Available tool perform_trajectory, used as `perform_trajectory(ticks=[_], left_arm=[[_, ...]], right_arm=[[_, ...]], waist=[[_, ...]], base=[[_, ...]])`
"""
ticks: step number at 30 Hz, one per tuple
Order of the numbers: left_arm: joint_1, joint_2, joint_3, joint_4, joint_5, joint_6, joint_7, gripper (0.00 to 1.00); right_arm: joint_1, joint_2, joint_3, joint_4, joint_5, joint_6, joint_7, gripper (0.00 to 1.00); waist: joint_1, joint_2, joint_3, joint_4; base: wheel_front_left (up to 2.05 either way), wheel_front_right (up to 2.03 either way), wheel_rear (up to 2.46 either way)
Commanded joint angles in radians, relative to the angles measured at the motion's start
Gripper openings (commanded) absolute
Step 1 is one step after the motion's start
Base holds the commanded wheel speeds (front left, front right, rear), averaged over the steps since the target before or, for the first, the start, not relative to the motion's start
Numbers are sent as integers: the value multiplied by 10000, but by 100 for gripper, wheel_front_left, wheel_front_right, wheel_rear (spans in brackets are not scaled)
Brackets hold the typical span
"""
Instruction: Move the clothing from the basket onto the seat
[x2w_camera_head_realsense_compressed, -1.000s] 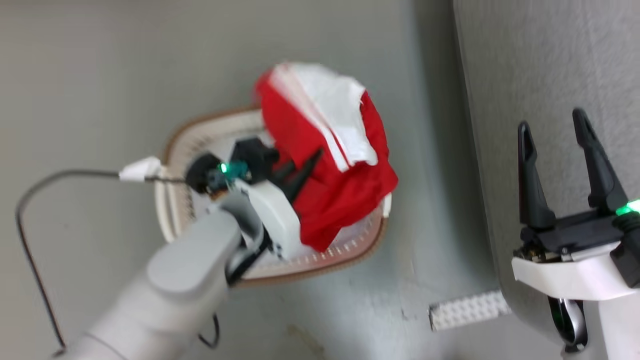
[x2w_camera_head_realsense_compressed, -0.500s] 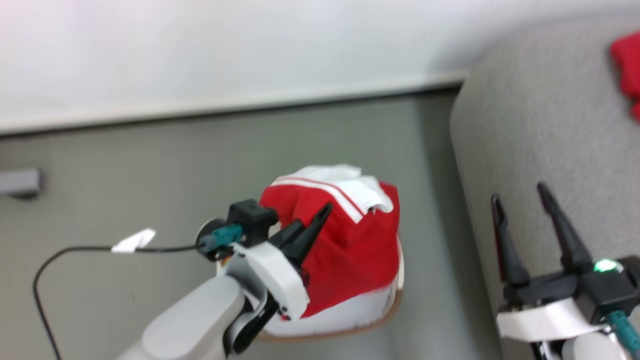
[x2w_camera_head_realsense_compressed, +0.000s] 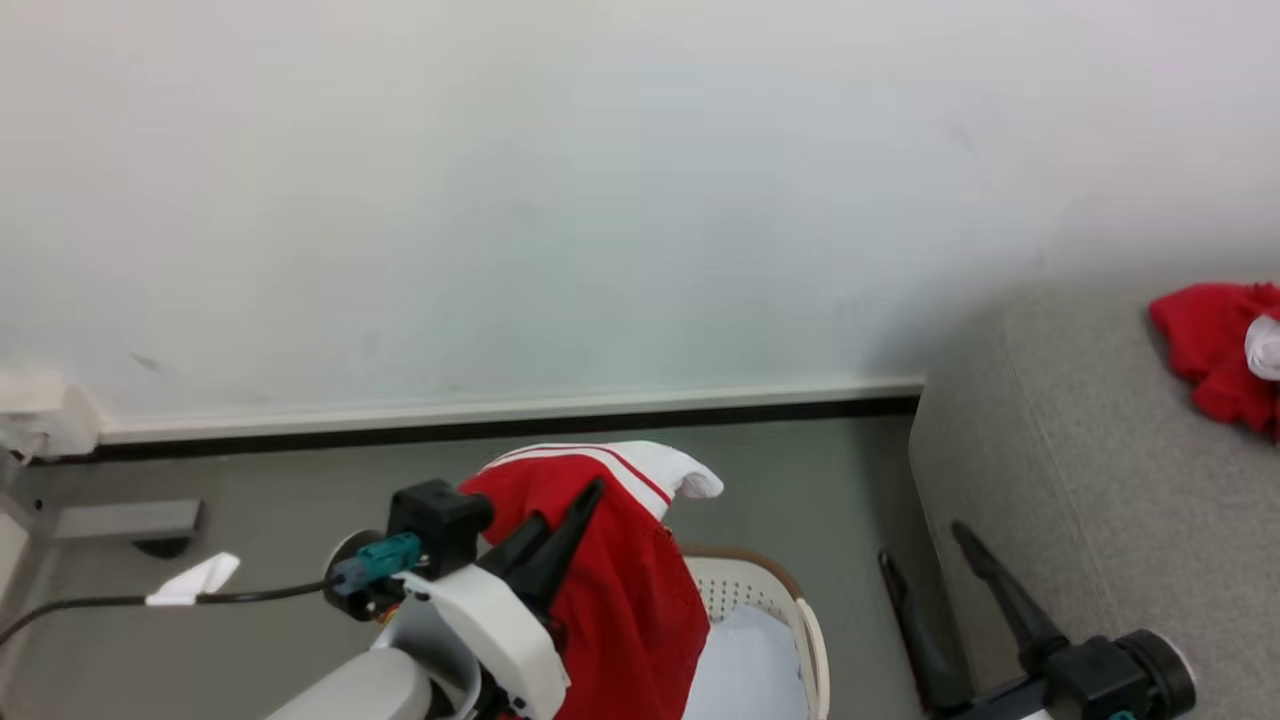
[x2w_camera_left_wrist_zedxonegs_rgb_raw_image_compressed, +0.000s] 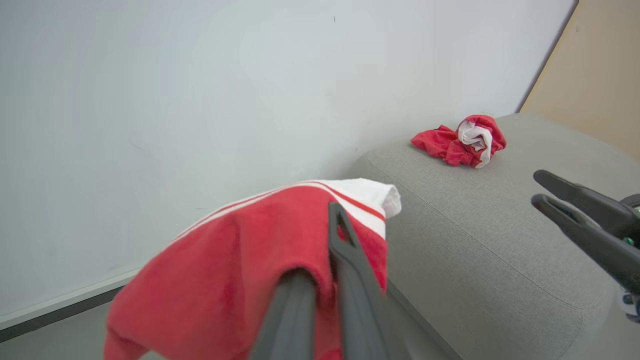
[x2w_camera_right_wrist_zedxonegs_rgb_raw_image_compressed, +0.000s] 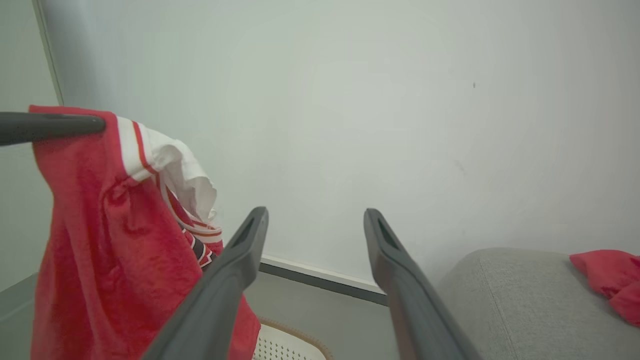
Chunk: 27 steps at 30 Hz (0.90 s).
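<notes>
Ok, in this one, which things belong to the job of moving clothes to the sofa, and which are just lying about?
Job: red shirt, pinched in left gripper; white basket below; grey sofa; crumpled red garment already on it; right gripper, open.
Lying about: grey box by the wall; skirting board; white tag on a cable.

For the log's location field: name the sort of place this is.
Likely a living room, or a mock-up of one: a grey upholstered sofa against a plain white wall, a laundry basket on the floor beside it, and red clothing.
</notes>
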Motion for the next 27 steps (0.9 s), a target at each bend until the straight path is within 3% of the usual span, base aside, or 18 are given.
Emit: perform_trajectory(ticks=[1, 8, 14, 27], left_arm=[[199, 159, 96, -224, -126, 115, 39, 0], [479, 624, 249, -1457, -187, 595, 295, 0], [477, 613, 137, -2137, -146, 735, 487, 0], [91, 31, -394, -2605, -247, 346, 902, 0]], right_arm=[[44, -150, 228, 72, 242, -26, -28, 100], [-623, -1001, 2456, 288, 1591, -27, -28, 100], [-1785, -1380, 4499, 548, 2784, -26, 13, 100], [-4005, -1325, 7167, 2000, 4215, -26, -27, 100]], waist=[[4, -2, -432, 175], [4, -2, -657, 245], [4, -2, -657, 226], [4, -2, -663, 371]], base=[[0, 0, 0], [0, 0, 0], [0, 0, 0], [0, 0, 0]])
